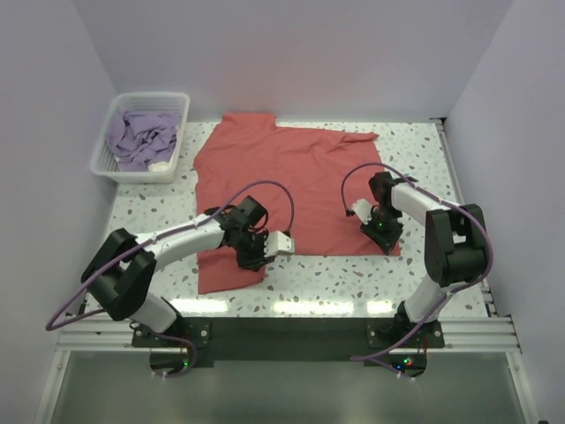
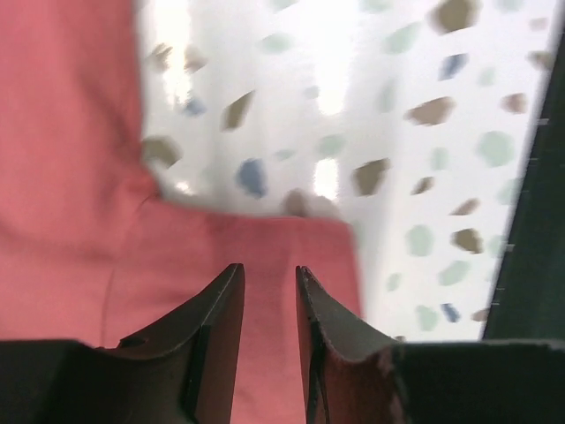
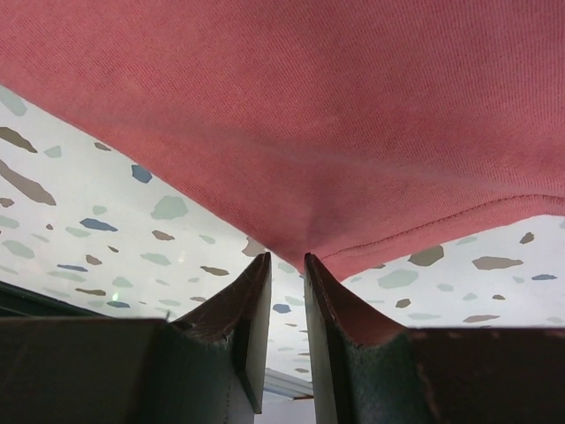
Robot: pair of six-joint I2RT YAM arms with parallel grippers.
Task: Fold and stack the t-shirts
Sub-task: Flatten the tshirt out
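The coral-red t-shirt (image 1: 291, 168) lies spread across the middle of the table, with a flap reaching down at its near left. My left gripper (image 1: 254, 258) sits on that near-left flap. In the left wrist view its jaws (image 2: 269, 269) stand narrow with red cloth (image 2: 71, 177) filling the gap between them. My right gripper (image 1: 386, 231) is at the shirt's near right corner. In the right wrist view its tips (image 3: 287, 258) stand parted at the hemmed edge, and the cloth (image 3: 309, 106) lies flat there. The lavender t-shirt (image 1: 141, 137) lies crumpled in the basket.
The white lattice basket (image 1: 184, 99) stands at the far left corner of the terrazzo table (image 1: 353, 283). White walls close in on the left, back and right. The metal rail holding the arm bases (image 1: 291, 334) runs along the near edge.
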